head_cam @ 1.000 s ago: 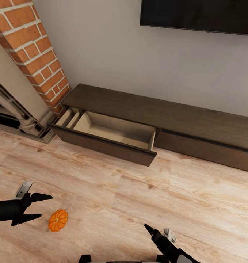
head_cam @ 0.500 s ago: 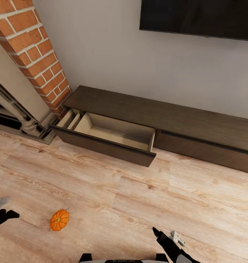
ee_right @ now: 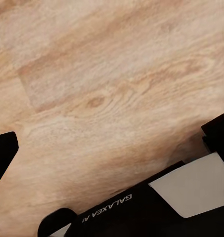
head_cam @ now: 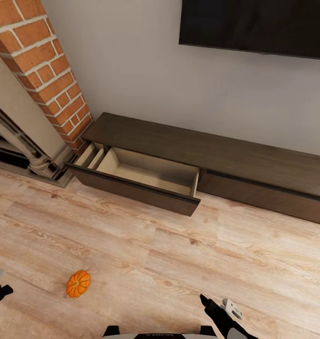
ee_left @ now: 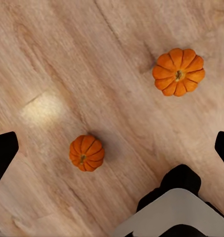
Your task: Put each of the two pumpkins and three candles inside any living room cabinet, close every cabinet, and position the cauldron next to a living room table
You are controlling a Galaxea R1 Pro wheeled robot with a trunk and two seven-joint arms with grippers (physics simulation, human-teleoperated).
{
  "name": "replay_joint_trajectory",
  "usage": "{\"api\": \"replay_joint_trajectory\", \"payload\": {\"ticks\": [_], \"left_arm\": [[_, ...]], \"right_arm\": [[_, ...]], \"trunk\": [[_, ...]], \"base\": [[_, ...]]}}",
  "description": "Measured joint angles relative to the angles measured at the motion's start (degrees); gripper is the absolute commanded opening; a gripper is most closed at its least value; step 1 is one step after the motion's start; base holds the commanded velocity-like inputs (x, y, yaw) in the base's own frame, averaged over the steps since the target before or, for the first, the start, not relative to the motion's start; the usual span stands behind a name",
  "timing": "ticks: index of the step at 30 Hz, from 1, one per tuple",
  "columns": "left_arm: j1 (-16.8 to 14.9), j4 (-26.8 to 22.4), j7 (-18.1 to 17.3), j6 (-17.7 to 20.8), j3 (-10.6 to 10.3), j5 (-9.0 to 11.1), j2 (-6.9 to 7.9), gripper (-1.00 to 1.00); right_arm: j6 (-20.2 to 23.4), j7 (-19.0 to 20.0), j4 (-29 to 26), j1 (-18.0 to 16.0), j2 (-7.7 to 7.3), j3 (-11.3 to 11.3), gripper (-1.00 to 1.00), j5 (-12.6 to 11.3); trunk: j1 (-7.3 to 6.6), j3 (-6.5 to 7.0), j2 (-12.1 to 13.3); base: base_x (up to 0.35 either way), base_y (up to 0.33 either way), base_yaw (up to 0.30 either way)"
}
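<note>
My left claw (ee_left: pixel 112 148) hangs over the wooden floor (head_cam: pixel 178 263) with its fingers wide apart and nothing between them. Under it two pumpkins lie on the planks, well apart: the smaller pumpkin (ee_left: pixel 86 153) and the larger pumpkin (ee_left: pixel 179 72). In the head view one pumpkin (head_cam: pixel 78 283) lies near my left side. The cabinet (head_cam: pixel 211 155) stands against the wall, under the dark screen (head_cam: pixel 254 26) — its left drawer (head_cam: pixel 141 176) is pulled out (pale inside). My right claw (ee_right: pixel 112 143) is spread too — it holds nothing.
</note>
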Motion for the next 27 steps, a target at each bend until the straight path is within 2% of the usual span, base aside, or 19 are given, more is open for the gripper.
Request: {"api": "replay_joint_trajectory", "payload": {"ticks": [6,10,15,18,22,26,27], "left_arm": [[-0.02,0.48,-0.16,-0.87,-0.24,-0.32,-0.53,1.00],[-0.02,0.14,-0.38,-1.11,-0.29,-0.24,-0.94,1.00],[-0.01,1.88,-0.44,-3.30,-0.38,-0.34,-2.05,1.00],[-0.01,5.19,-0.43,-6.74,-0.80,-0.29,-3.12,1.00],[-0.02,6.77,-0.47,-8.31,-0.95,-0.19,-4.30,1.00],[-0.02,7.41,-0.43,-8.95,-1.35,-0.35,-7.16,1.00],[-0.02,7.44,-0.42,-8.97,-1.38,-0.47,-7.42,1.00]], "right_arm": [[-3.00,-1.65,0.00,0.00,0.03,2.73,1.00,0.00],[-4.83,-4.68,-0.01,0.00,-0.01,4.86,1.00,-0.05],[-5.43,-5.79,0.07,-0.01,-0.20,5.55,1.00,-0.02],[-5.56,-5.94,0.10,-0.01,-0.23,5.83,1.00,0.00],[-6.17,-5.99,0.10,-0.01,-0.24,5.95,1.00,0.01],[-8.18,-6.02,0.11,-0.01,-0.25,6.01,1.00,0.01],[-8.27,-6.02,0.11,-0.01,-0.25,6.01,1.00,0.01]], "trunk": [[-1.32,1.54,2.41],[-2.20,2.59,4.01],[-2.64,3.39,4.83],[-2.64,3.64,4.83],[-2.64,3.99,4.83],[-2.64,4.34,4.83],[-2.64,4.43,4.83]], "base": [[0.000,0.000,-0.084],[0.000,0.000,-0.094],[0.000,0.000,-0.096],[0.000,0.000,-0.096],[0.000,0.000,-0.095],[0.000,0.000,-0.090],[0.000,0.000,-0.088]]}}
